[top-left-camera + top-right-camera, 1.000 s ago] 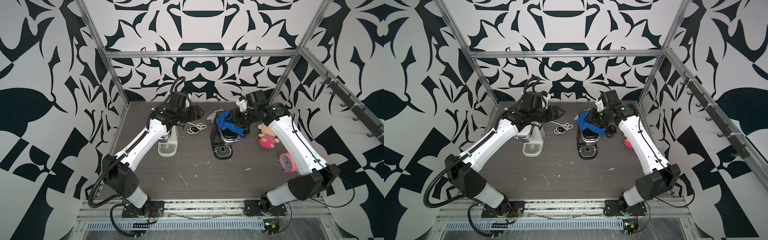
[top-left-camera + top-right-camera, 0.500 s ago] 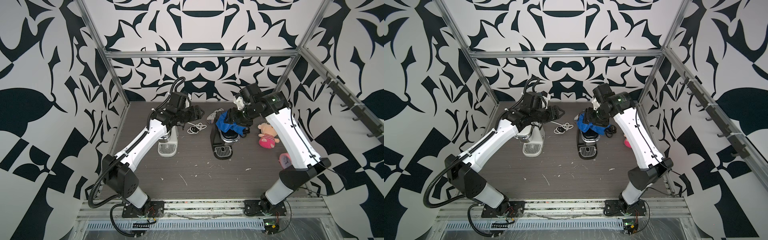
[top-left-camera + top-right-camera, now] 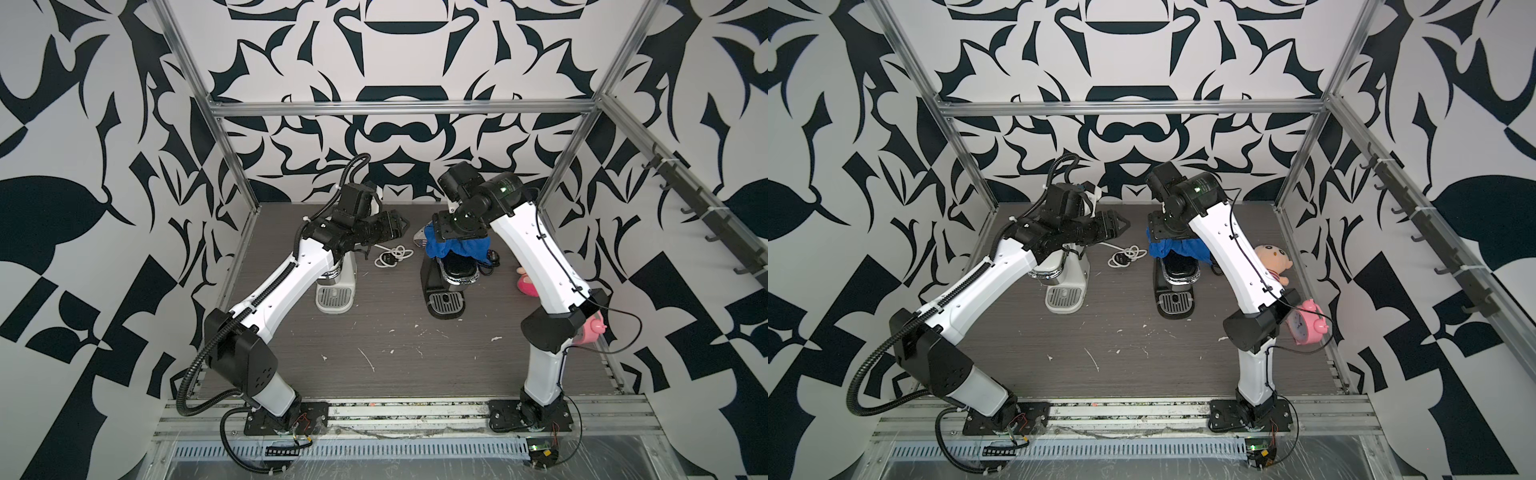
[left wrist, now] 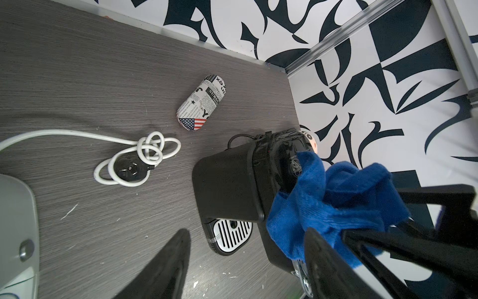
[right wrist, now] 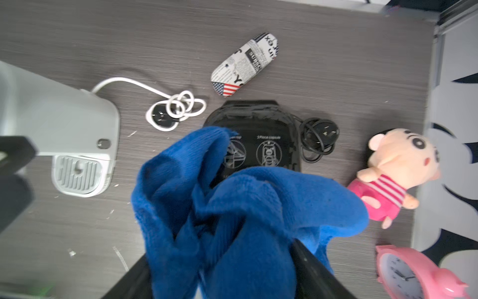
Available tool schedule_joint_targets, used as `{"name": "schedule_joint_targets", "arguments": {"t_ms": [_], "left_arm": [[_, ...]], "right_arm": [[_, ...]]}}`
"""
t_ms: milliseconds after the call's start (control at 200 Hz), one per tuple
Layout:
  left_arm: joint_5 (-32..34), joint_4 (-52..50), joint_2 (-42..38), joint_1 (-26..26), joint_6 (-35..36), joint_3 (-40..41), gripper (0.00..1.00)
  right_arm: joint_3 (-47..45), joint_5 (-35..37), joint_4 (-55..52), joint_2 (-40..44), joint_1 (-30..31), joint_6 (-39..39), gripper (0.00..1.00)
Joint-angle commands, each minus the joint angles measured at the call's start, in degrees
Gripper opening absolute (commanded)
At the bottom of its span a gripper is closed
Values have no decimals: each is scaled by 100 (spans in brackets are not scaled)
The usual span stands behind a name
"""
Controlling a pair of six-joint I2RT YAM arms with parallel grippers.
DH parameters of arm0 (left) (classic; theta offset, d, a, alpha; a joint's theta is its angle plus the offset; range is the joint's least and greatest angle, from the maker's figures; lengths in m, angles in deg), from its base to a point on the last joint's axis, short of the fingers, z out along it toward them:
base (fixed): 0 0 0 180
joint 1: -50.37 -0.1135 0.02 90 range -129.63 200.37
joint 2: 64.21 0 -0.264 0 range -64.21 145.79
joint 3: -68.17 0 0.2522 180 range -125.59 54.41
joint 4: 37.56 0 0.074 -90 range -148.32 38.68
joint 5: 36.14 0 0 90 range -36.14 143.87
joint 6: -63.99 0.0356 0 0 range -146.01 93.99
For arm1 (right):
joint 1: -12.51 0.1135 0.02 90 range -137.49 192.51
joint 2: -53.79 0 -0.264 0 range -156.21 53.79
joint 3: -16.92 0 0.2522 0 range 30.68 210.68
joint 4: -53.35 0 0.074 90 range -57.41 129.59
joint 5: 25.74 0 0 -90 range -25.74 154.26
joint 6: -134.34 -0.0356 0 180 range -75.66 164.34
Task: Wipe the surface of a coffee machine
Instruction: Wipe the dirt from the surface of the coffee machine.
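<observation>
Left claw: The left gripper (image 3: 401, 227) hangs in the air above the white coffee machine (image 3: 334, 297). Its two fingers are spread and hold nothing. I think it waits there so the other arm has room.
White machine: It is smooth, pale plastic with round corners. A little tray with slits sits at the front.
White cord: A thin, rubbery white cord (image 3: 392, 255) lies in a loose knot on the grey wood-look table (image 3: 415, 365). It is between the two machines, out of the way of the work.
Case: A small rounded case (image 4: 203, 102) lies flat near the black machine. It has newspaper print and a flag at one end.
Thing to wipe: The black coffee machine (image 3: 445, 302) stands upright, right of the middle of the table. It is dark and a bit shiny, with a silver slotted tray at its foot.
Cloth: A soft, fuzzy blue cloth (image 3: 451, 248) sits bunched on top of the black machine. That looks like a good spot for rubbing the top.
Right claw: The right gripper (image 5: 222, 266) points down over the machine. The cloth is bunched between its wide-set fingers. I cannot tell if they pinch the cloth or just sit loose around it.
Black cord: A black cord (image 5: 319, 141) lies coiled just beside the machine.
Toys: A squashy plush doll (image 5: 395, 176) and a hard pink clock (image 5: 413, 274) lie by the right wall, away from the wiping.
</observation>
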Motion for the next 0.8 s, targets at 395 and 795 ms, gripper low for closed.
{"name": "schedule_joint_targets", "arguments": {"t_ms": [395,795], "left_arm": [[-7,-2,-19,-58,63,82,72],[-5,-126,436,-220,90,-470,72]], "right_arm": [[-2355,-720,1410,1228,-384,279,19],[-2732,-3541,2560,2407,-578,94,0]]}}
